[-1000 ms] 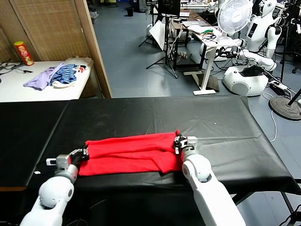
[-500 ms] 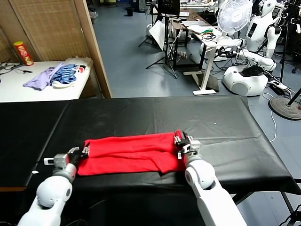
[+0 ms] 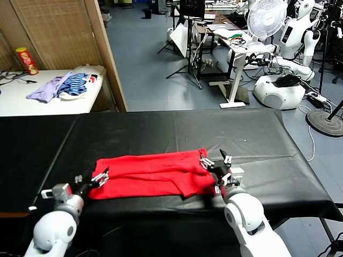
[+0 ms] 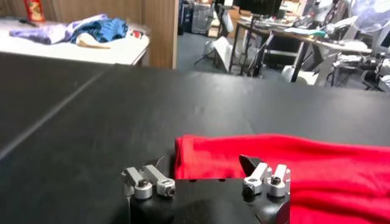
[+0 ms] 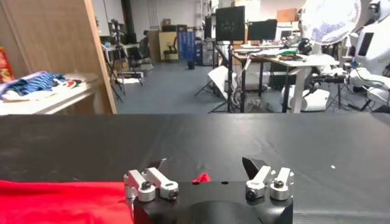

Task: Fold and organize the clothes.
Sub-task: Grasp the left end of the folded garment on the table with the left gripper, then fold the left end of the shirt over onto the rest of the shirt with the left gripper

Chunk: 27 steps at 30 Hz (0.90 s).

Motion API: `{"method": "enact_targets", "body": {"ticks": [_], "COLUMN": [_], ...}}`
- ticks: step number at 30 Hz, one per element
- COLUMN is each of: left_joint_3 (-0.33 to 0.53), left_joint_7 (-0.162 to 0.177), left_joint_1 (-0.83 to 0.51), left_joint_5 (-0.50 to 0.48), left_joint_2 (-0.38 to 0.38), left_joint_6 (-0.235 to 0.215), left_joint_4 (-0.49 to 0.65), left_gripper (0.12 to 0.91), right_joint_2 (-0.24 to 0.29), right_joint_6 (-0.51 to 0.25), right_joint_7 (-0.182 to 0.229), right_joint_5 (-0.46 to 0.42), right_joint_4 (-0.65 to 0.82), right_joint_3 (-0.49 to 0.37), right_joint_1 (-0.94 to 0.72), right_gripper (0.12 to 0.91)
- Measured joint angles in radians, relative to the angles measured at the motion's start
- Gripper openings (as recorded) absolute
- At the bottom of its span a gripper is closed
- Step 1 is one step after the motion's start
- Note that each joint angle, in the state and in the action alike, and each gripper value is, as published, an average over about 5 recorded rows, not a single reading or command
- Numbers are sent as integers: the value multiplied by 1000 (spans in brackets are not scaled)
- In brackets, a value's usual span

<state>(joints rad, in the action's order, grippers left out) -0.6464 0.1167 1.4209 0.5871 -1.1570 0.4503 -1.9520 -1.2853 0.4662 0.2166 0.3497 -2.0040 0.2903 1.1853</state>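
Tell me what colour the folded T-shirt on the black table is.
Bright red. The T-shirt shows best in the head view, lying across the black table.

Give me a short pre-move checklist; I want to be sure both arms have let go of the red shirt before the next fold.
1. Left gripper jaws open, nothing between them: ok.
2. Right gripper jaws open, nothing between them: ok.
3. Red T-shirt lies folded as a long band on the black table, fully on the surface: ok.
4. Left gripper off the shirt's left end: cannot tell; in the left wrist view one jaw overlaps the cloth edge.
5. Right gripper off the shirt's right end: cannot tell; red cloth shows just under it in the right wrist view.
6. Fold edges straight and even: not ok; the front edge is stepped.
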Motion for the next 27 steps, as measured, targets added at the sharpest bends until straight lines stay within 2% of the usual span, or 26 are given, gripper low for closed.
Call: {"method": "enact_targets", "body": {"ticks": [4,7,15,18,22,27], "left_joint_3": [0,1,21,27,24,-9], "left_joint_7": [0,-2,-3,-4,-16,-38], "left_joint_1": [16,25,19,15,10,17], "left_joint_5": [-10,-15,-64,-96,-181,-353], "left_joint_2": [-19,-33,-57,-58,-45,3], "left_joint_6": [-10,-16,-18,-18,-26,-64], "left_joint_4": [13,16,18,17,24,47], "left_gripper": [796,738,279,166,162,158], "right_joint_2": [2,2,-9,-13,-17,-19], "right_joint_6": [0,-2,-17,-18,-17,-14], "right_joint_7": [0,0,-3,-3,2,5], "right_joint_5": [0,-5,-42,-48,-51,-52], "right_joint_4": [-10,-11,-22,-30,-45,-65], "right_joint_3": [0,0,-3,0,9,21], "right_joint_1": [9,13,30,38,51,67], "right_gripper": [798,798,798,798,798,798]}}
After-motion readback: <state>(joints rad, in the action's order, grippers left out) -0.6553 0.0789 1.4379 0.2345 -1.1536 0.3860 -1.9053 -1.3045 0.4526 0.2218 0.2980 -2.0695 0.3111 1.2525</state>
